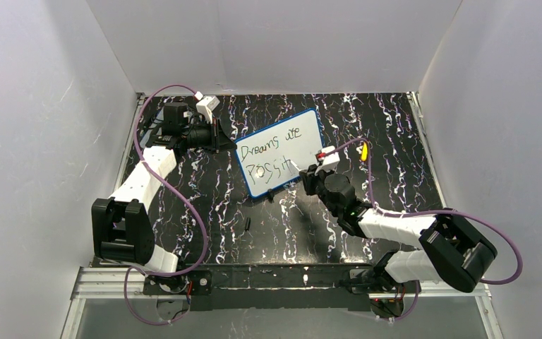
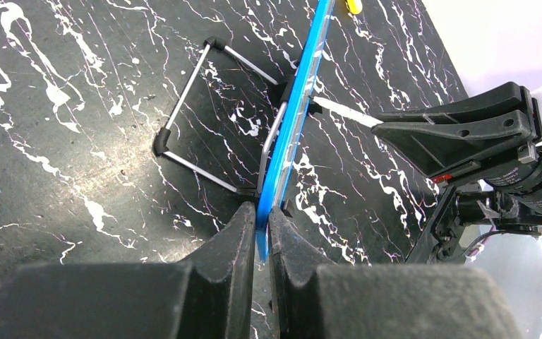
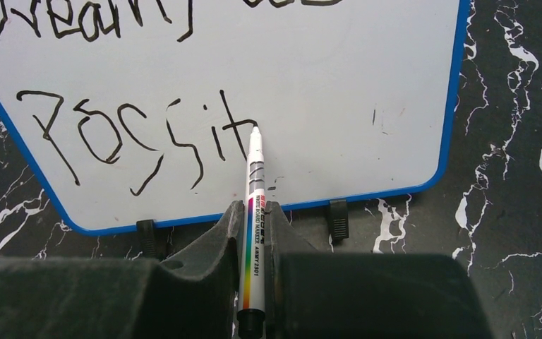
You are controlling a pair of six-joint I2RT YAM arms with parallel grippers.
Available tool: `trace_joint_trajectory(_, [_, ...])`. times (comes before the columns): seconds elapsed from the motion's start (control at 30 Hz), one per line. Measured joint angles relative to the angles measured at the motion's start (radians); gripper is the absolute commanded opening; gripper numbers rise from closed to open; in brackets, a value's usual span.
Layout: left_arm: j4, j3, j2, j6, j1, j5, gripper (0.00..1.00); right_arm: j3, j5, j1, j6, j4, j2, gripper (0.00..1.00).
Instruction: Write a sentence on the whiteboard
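Your left tool point(image 2: 261, 215) is clamped on the blue rim of the whiteboard point(image 1: 305, 131), which stands tilted at mid-rear of the tabletop point(image 1: 395, 141). The sentence point(image 3: 183, 141) reads "Dreams are" above "Possit". Your right tool point(image 3: 254, 212) grips a marker point(image 3: 255, 166), its tip at the last "t".

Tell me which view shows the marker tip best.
Right wrist: the marker sets its tip on the whiteboard, large and unobstructed. Left wrist shows it side-on, small; top external, too small to make out.
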Motion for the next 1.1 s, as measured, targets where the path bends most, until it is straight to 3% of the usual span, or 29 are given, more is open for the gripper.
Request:
trace_joint_trajectory(0.7, [0.000, 0.000, 0.000, 0.000, 0.000, 0.001, 0.00, -0.077, -0.061, 0.033, 0.073, -0.031, -0.026, 0.01])
trace_joint_trajectory(0.9, [0.000, 0.000, 0.000, -0.002, 0.000, 0.002, 0.00, -0.068, -0.003, 0.036, 0.049, -0.083, -0.137, 0.01])
trace_joint_trajectory(1.1, [0.001, 0.000, 0.000, -0.003, 0.000, 0.002, 0.00, 0.001, 0.035, 0.008, -0.005, -0.070, -0.113, 0.01])
